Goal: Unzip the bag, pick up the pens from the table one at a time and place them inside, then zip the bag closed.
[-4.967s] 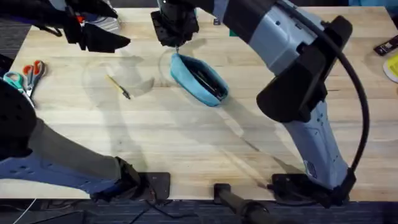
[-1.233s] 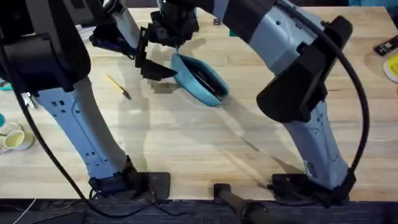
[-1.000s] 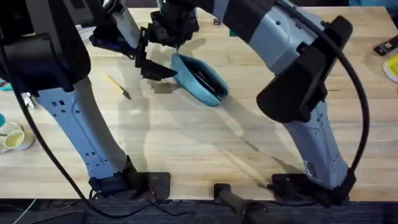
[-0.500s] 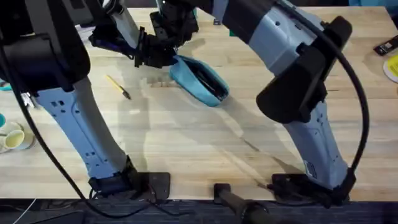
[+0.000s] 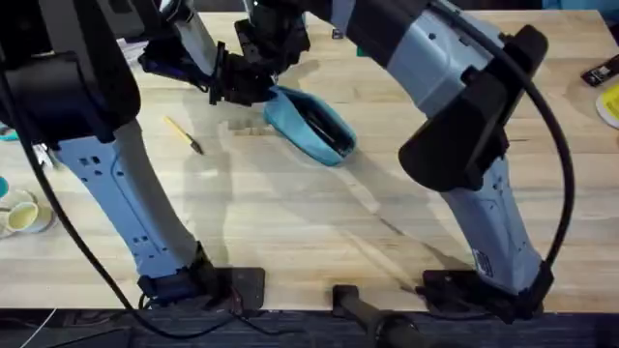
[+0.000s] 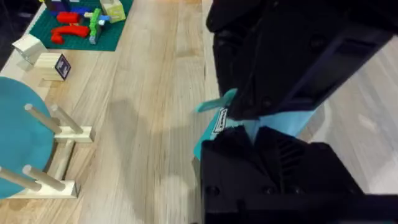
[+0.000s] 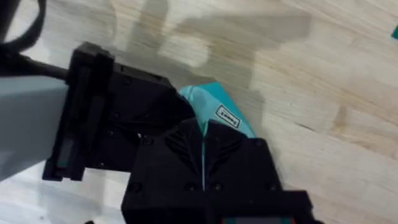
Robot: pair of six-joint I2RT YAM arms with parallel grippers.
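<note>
The table [image 5: 290,232] is a pale plank top with visible grain, and both arms reach to its far middle. There lies the bag [image 5: 309,124], a light blue-teal pouch set at a slant, its zipper open along most of its length so that a dark interior shows with something black inside; whether that is the pens cannot be told.

The left gripper [image 5: 242,85] and the right gripper [image 5: 273,60] meet at the bag's far end, close against each other. In the right wrist view the right gripper [image 7: 204,152] has its black fingers pressed together on a thin edge of teal fabric at the bag's [image 7: 214,109] end. In the left wrist view the left gripper [image 6: 254,134] has its fingers drawn together around the teal material of the bag [image 6: 261,121].

A small white label [image 7: 227,116] is sewn on the bag near that end; its dark writing is too small to read. It also shows in the left wrist view [image 6: 219,122].

On the bare wood to the left of the bag lies a thin yellow stick [image 5: 183,133] with a dark tip, well apart from it. The left wrist view also shows a round teal disc [image 6: 22,146] on a wooden stand [image 6: 59,155] and a green mat [image 6: 81,25] with coloured blocks.
</note>
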